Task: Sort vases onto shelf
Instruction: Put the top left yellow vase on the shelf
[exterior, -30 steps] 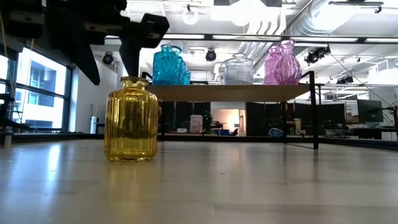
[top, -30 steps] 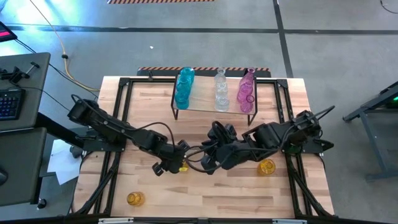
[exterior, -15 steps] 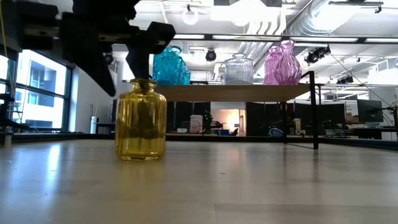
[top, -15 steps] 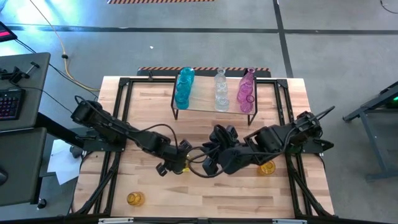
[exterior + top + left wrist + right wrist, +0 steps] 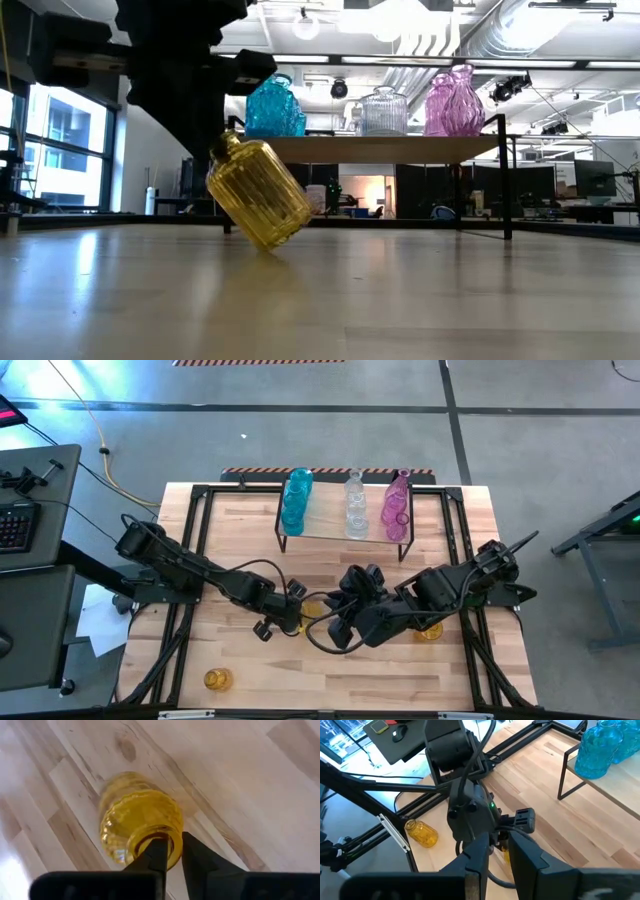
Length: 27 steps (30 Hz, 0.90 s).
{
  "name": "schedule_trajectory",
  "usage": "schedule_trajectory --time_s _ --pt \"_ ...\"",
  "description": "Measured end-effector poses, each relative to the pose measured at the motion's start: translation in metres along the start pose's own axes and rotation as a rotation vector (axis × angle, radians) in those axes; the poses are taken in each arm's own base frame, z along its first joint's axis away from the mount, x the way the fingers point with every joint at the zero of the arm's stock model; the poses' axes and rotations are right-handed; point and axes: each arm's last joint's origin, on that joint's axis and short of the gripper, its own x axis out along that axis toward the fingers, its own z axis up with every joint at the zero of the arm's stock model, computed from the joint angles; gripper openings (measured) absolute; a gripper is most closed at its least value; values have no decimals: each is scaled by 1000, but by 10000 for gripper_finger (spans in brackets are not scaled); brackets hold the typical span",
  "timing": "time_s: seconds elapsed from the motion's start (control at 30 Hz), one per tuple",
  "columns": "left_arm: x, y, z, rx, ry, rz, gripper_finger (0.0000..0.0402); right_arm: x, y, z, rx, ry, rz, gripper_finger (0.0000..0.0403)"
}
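The left gripper's fingers pinch the rim of the tilted, ribbed yellow glass jar; slick, breakable, top-heavy. Right gripper's fingers: nearly closed, empty.

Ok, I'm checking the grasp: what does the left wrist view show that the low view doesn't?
Only the left wrist view: the left gripper pinching the rim of the yellow vase, one finger seemingly inside the mouth.

Only the low view: that vase is tilted, neck up and to the left, and behind it the shelf carries a teal vase, a clear vase and a pink vase.

Both: the yellow vase in the left gripper over the wooden table.

The right gripper appears in neither.
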Motion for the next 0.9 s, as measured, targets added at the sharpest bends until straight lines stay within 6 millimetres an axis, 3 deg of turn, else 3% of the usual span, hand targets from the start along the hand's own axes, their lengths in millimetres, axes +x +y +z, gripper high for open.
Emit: schedule_trajectory --time_s 0.43,0.67,0.9 --pt "-10 4 4 -30 45 13 29 0 0 0 -9 -1 -2 57" --pt "-31 17 16 -41 53 21 22 -1 0 -2 -24 10 0 57" --pt "-66 41 27 -69 65 34 24 -14 -6 -7 -5 44 -39 57"
